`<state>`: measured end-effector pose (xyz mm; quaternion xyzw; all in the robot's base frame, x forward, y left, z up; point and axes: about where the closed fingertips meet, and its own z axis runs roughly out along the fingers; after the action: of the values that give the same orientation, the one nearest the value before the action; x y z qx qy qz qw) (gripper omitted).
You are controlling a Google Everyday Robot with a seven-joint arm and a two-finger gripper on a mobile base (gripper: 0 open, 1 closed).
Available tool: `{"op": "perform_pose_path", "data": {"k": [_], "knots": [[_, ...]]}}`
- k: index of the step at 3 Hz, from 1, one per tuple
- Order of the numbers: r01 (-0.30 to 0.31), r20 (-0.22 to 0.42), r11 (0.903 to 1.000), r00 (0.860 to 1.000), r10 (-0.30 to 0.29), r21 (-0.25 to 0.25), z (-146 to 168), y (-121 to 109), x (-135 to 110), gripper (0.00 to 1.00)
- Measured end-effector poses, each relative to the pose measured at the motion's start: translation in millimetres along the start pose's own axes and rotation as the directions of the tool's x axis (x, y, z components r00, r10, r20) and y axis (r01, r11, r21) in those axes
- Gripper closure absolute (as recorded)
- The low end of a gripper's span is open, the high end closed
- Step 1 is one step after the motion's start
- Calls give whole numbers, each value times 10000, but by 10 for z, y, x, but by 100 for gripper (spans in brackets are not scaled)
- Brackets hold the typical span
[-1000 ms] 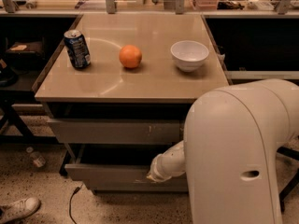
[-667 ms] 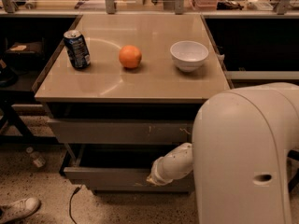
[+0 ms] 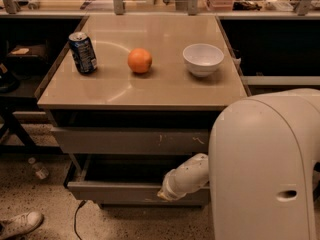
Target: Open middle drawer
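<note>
Lower right of the frame filled by the white robot arm (image 3: 265, 169), reaching left and low beneath the tan surface (image 3: 165, 91). Low and centre-left, the middle drawer (image 3: 115, 193), drawn partway out with a dark gap above its plain front, and at the right part of that front the end effector (image 3: 163, 194), closed, any hold on the panel impossible to tell. Seemingly mid-pull: next, probably a straight, level draw toward the bottom of the frame, without slipping off the handleless edge.

The tan table (image 3: 150, 91) carries a blue can (image 3: 83, 52), an orange (image 3: 139, 60) and a white bowl (image 3: 203, 59), with the gripper (image 3: 164, 194) low at its front.
</note>
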<state>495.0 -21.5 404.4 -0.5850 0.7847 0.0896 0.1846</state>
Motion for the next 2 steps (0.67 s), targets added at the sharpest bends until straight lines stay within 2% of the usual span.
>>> {"op": "perform_pose_path", "data": {"k": [2], "knots": [[-29,-99,9999,9999,28,-121,-26,80,-10,100]]}}
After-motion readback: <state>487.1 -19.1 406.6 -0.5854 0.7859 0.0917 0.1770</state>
